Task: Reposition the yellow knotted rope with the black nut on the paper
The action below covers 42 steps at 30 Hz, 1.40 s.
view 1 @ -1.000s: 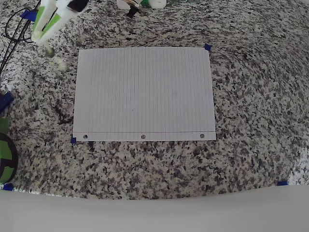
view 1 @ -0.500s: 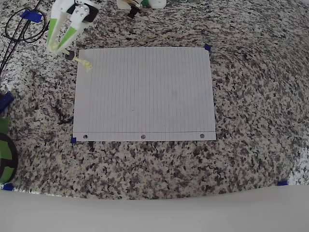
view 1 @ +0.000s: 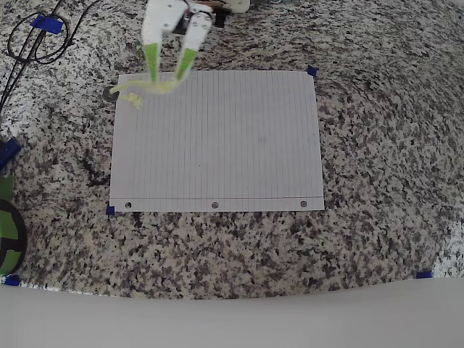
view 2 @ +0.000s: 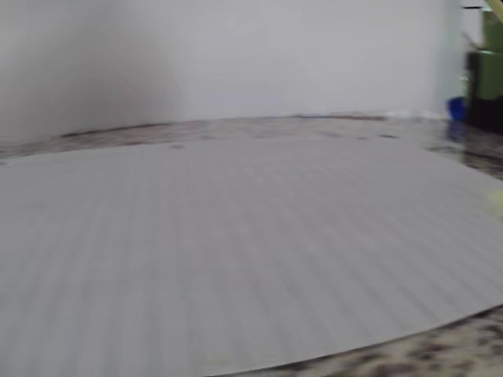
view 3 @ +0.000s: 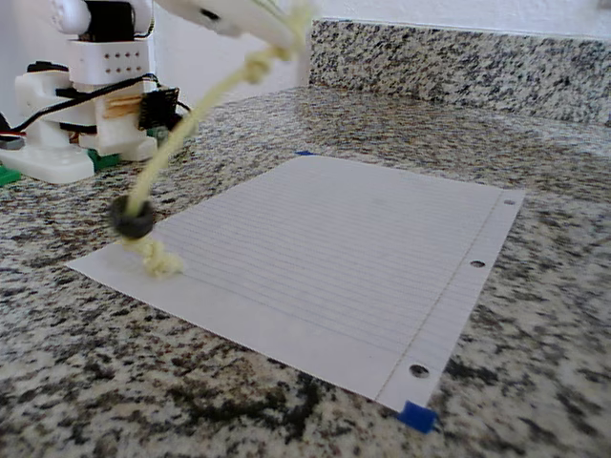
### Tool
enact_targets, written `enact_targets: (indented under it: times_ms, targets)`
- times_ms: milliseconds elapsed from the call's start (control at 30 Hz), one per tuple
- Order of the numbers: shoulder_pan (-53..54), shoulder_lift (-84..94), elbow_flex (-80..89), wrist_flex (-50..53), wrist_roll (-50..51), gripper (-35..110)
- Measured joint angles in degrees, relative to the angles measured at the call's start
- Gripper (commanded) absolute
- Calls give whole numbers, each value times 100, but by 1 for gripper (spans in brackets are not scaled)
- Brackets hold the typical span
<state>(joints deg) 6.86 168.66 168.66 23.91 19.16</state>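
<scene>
Now the gripper (view 1: pixel 166 78), upper left of the overhead frame, pinches one end of the yellow knotted rope (view 1: pixel 141 88). The cord slants down-left from the fingers; the black nut (view 3: pixel 131 218) and lower knot hang at the paper (view 1: pixel 217 145) corner.

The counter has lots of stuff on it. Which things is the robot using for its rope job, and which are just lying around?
For the job:
- yellow knotted rope, hanging from the claw
- black nut, low on the rope near its bottom knot
- paper

Just lying around:
- black cable loop
- blue tape bits
- green and black thing at the left edge
</scene>
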Motion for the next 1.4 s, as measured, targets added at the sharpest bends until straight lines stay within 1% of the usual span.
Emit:
enact_targets:
  times_ms: [333,533,600,667,867,1333,1367,1400]
  targets:
    - [-1459,1028,650,1204,88,0]
    - [-1942,1521,668,1837,-18,0]
    - [-2109,1687,729,1872,-176,0]
    - [-2268,1863,738,1872,-554,0]
    - [-2452,2461,1116,1925,-1266,0]
    - [-2435,2435,1187,1934,-1380,0]
    - [-2435,2417,1187,1934,-1380,1]
    - [-2435,2391,1187,1934,-1380,5]
